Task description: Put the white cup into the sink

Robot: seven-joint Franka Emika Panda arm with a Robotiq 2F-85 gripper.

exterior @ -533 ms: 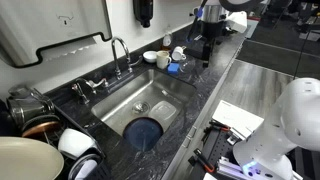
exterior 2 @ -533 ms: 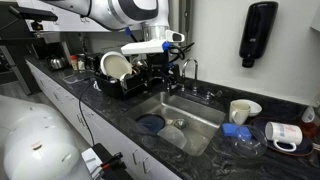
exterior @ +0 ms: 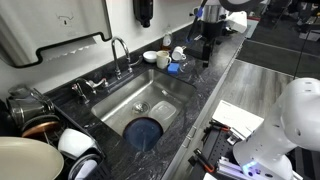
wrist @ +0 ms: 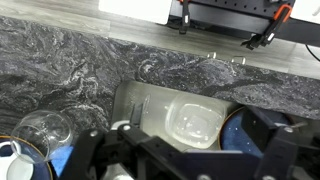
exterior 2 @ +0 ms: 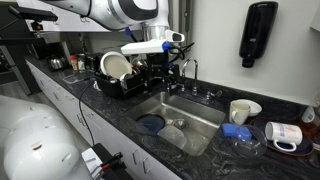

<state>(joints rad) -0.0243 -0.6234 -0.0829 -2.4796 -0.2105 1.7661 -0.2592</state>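
The white cup (exterior: pixel 178 55) is a small cream cylinder standing on the black stone counter by the wall, beyond the sink; it also shows in both exterior views (exterior 2: pixel 308 115). It does not show in the wrist view. The steel sink (exterior: pixel 165 92) (exterior 2: pixel 200 108) (wrist: pixel 140 100) holds a blue plate (exterior: pixel 145 131) (wrist: pixel 240 135) and a clear plastic container (wrist: pixel 195 120). My gripper (wrist: pixel 185 165) (exterior: pixel 206 45) (exterior 2: pixel 180 62) hangs high above the sink and counter, open and empty, well apart from the cup.
A shallow white bowl (exterior: pixel 150 57) (exterior 2: pixel 240 110), a blue item (exterior: pixel 172 68) (exterior 2: pixel 235 131) and a white mug (exterior: pixel 178 53) (exterior 2: pixel 283 135) sit near the cup. A glass (wrist: pixel 45 130) stands on the counter. A chrome faucet (exterior: pixel 120 50) rises behind the sink. A dish rack (exterior 2: pixel 120 72) holds plates.
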